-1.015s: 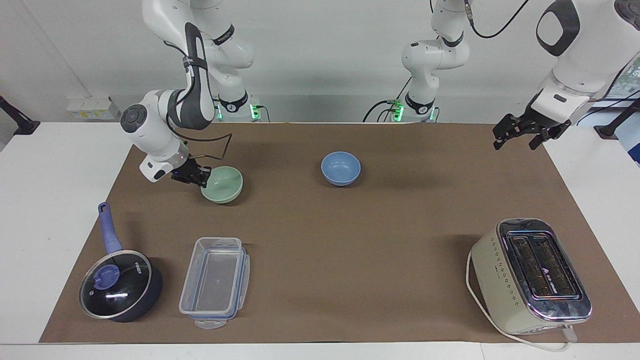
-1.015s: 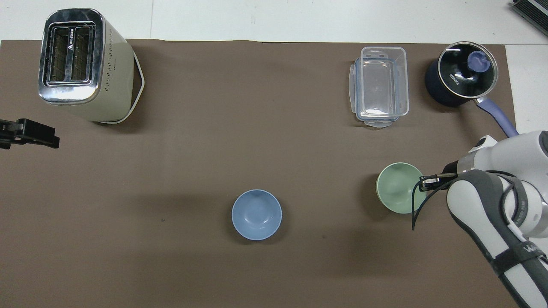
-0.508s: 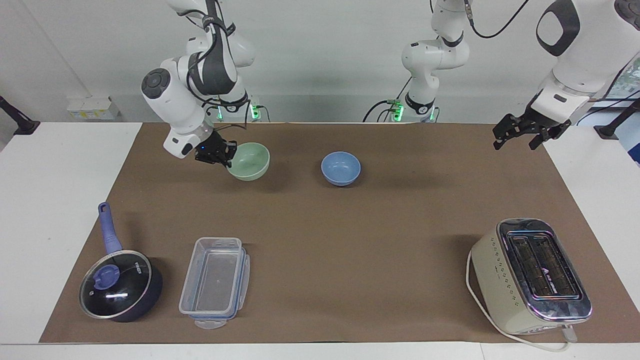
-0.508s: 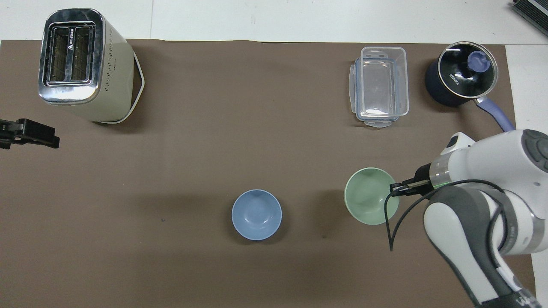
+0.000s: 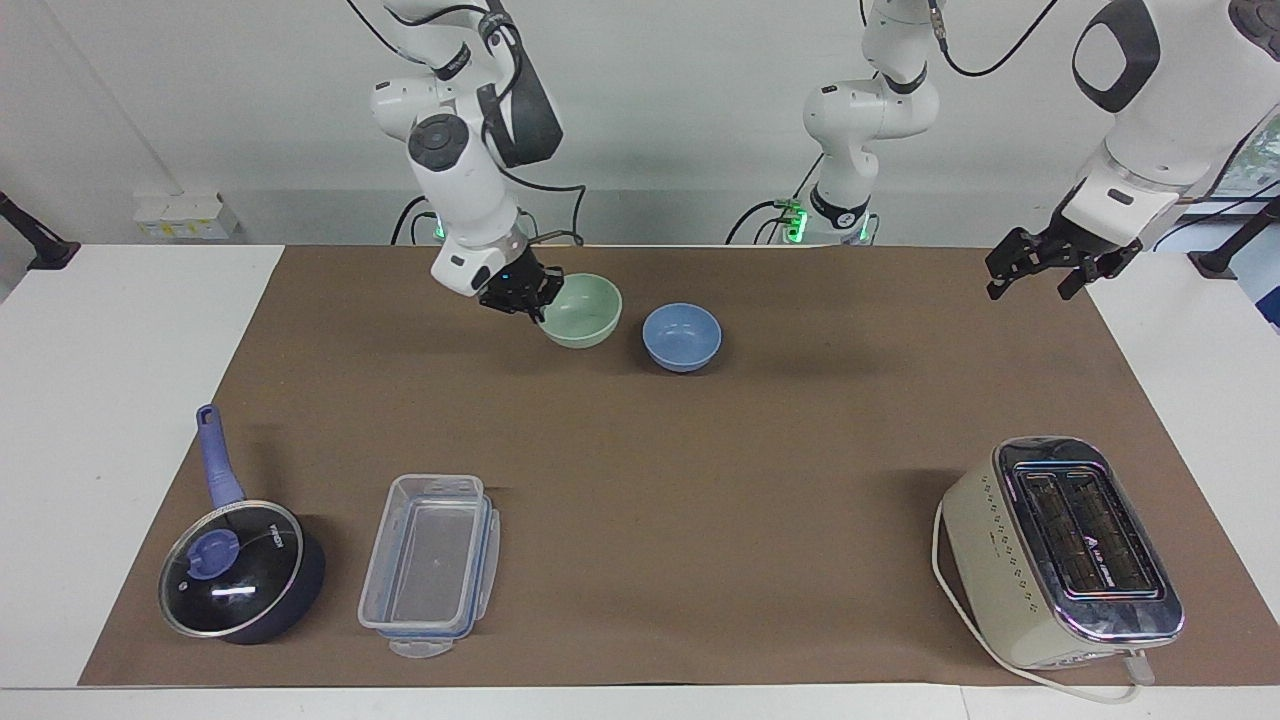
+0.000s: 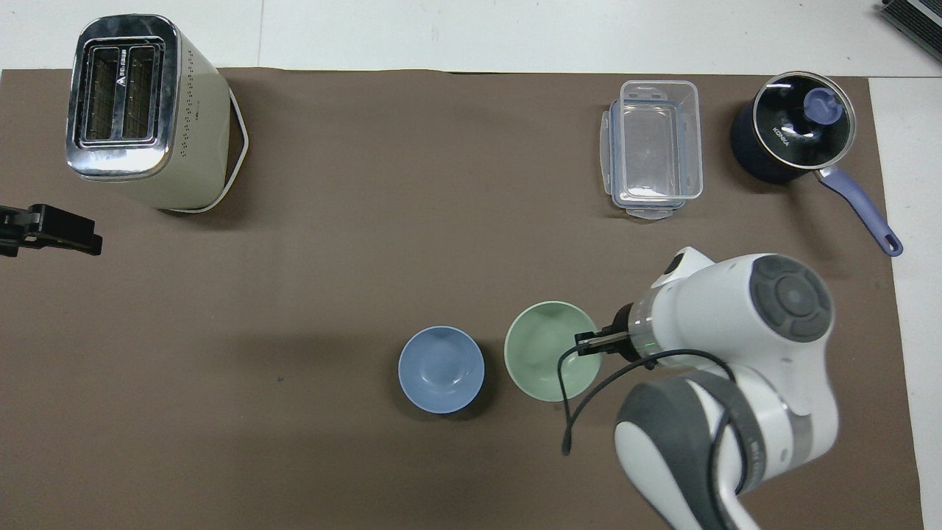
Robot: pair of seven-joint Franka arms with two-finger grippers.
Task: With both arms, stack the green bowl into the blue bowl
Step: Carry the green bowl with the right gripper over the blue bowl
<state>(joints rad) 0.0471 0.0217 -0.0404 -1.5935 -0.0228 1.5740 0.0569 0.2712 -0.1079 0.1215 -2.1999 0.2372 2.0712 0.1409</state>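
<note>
The green bowl [image 5: 583, 309] hangs in the air, held by its rim in my right gripper [image 5: 530, 293], which is shut on it. It is upright, just beside the blue bowl [image 5: 681, 336] toward the right arm's end; in the overhead view the green bowl [image 6: 548, 359] and the blue bowl [image 6: 441, 369] sit side by side, apart. The blue bowl rests on the brown mat. My left gripper [image 5: 1035, 262] waits raised over the mat's corner at the left arm's end, and it also shows in the overhead view [image 6: 51, 230].
A cream toaster [image 5: 1065, 553] stands far from the robots at the left arm's end. A clear plastic box [image 5: 430, 564] and a dark blue lidded saucepan [image 5: 238, 565] sit far from the robots at the right arm's end.
My right gripper has lifted the green bowl off the mat and carried it toward the blue bowl. The left arm has not moved.
</note>
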